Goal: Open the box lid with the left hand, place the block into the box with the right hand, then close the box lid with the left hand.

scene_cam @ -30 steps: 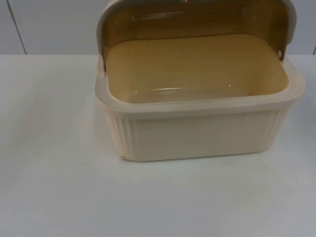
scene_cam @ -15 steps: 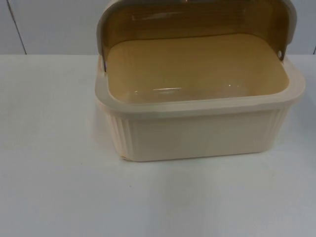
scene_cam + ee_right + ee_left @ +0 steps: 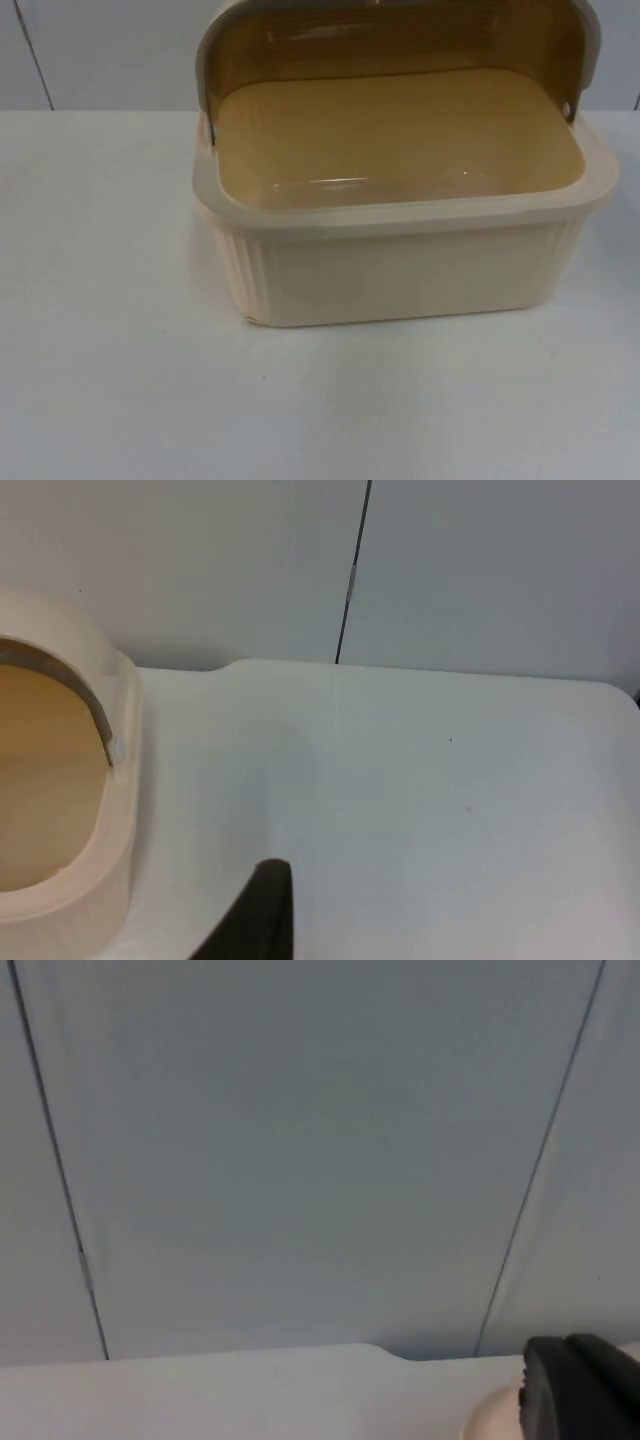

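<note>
Centrally, cream ribbed box, lid raised

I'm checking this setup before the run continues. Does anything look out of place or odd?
The box stands upright and undamaged on the white table, its lid swung open. The odd part: its interior looks bare, and no block can be seen on the table.

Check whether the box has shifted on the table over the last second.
No. In the top view the box keeps the same place against the partition wall's seam, its lid staying raised.
</note>
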Robot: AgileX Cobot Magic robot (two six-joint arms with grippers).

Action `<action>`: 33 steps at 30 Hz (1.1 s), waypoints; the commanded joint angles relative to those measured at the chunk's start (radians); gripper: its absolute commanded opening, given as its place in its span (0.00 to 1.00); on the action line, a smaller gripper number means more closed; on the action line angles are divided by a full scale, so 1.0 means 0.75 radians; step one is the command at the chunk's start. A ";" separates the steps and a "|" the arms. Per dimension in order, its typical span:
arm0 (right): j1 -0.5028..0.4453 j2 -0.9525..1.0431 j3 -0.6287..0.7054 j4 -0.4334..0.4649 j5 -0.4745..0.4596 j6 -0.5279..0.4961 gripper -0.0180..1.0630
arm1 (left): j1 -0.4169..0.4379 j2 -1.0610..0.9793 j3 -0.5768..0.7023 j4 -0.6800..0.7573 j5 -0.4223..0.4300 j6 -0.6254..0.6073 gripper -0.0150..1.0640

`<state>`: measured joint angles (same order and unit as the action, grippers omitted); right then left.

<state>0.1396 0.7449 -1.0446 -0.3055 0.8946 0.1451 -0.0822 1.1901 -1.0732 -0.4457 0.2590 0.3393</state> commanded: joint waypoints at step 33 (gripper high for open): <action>0.001 -0.007 -0.009 -0.003 0.008 0.001 0.99 | 0.004 -0.438 0.023 0.414 0.223 -0.319 0.96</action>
<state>0.1396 0.7449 -1.0446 -0.3055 0.9002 0.1451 -0.0822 0.8811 -1.0608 -0.1837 0.4304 0.1503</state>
